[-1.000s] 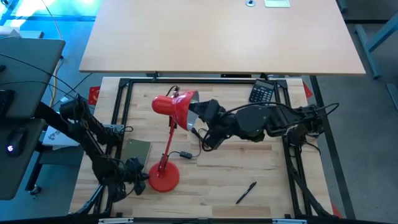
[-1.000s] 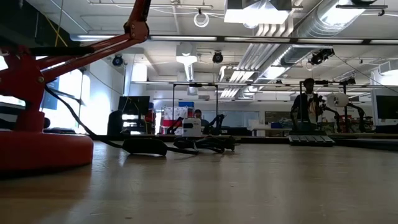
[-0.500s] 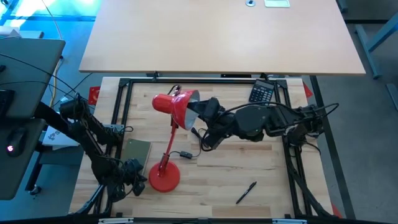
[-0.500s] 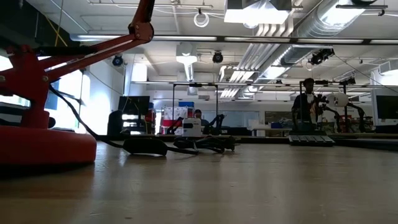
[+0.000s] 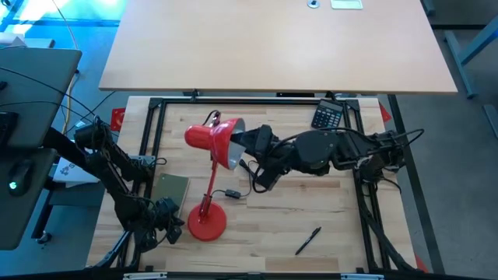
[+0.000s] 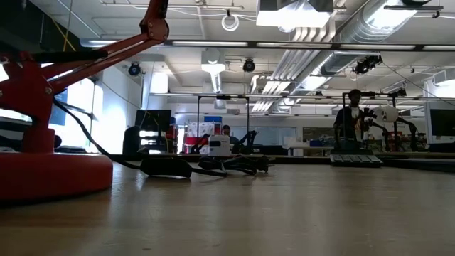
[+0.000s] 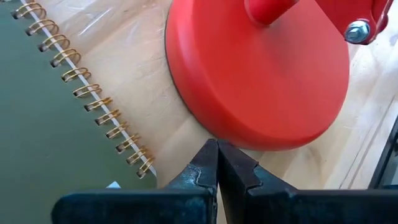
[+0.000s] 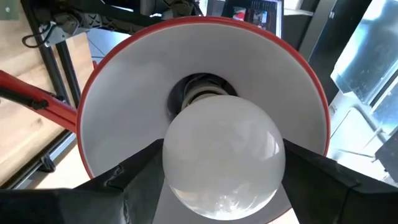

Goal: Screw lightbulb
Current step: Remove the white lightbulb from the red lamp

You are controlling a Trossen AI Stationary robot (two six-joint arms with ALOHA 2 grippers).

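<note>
Lightbulb [image 8: 222,155] gripped between right gripper [image 8: 222,163] jaws, base inside red lamp shade [image 8: 124,106], left jaws clenched.

Behind your bench: an open workshop hall with a ceiling of silver ducts [image 6: 355,32] and hanging light panels [image 6: 288,14], bright windows [image 6: 82,103] at left, distant workbenches [image 6: 355,158], a standing person [image 6: 352,117], and grey floor [image 5: 467,155] at frame right.

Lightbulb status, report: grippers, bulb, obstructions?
Right gripper clamps bulb inside red shade, base at socket. Left gripper shut, at lamp base. Nothing blocking.
</note>
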